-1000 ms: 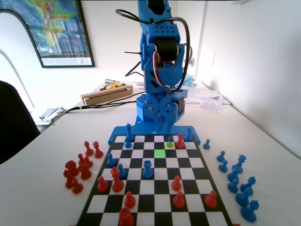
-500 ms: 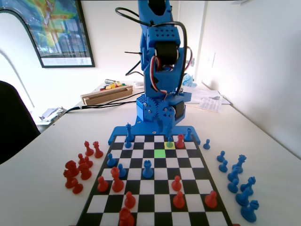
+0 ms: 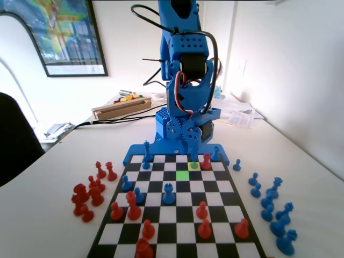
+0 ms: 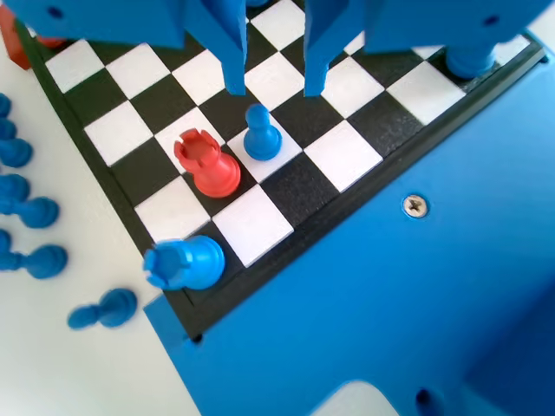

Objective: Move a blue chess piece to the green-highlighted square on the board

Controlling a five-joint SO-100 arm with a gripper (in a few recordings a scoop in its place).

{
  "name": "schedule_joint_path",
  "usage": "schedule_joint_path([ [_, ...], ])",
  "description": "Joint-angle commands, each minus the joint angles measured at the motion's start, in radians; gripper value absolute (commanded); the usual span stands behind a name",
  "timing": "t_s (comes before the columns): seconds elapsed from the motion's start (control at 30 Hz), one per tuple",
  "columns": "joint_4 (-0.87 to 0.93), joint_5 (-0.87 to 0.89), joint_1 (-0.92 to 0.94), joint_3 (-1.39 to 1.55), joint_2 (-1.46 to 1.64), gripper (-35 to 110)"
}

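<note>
Claw [image 4: 270, 87] slightly open, hovering over the blue pawn [image 4: 261, 134] on the back-row yellow square – red rook [image 4: 206, 163] just beside it, so an off-centre descent could knock either over.

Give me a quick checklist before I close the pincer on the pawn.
1. Pincer open: ok, jaws apart above the board.
2. Pawn upright: ok.
3. Pawn centred between the jaws: not ok; in the wrist view it sits just below the tips, nearer the left jaw, not yet between them.
4. Clearance from the red rook: cannot tell; it stands on the next square, close to the left jaw's path.
5. Green square free: ok, no piece on it.
6. Pincer low enough to grip: cannot tell; the tips look above the pawn's head.
</note>
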Motion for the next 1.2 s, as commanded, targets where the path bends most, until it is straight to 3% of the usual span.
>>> schedule_joint_path([
  [0.0,-0.003,0.006,-0.032,-0.046,-0.005,12],
  [1.17,-0.063,0.011,-0.089,-0.009,-0.069,11],
])
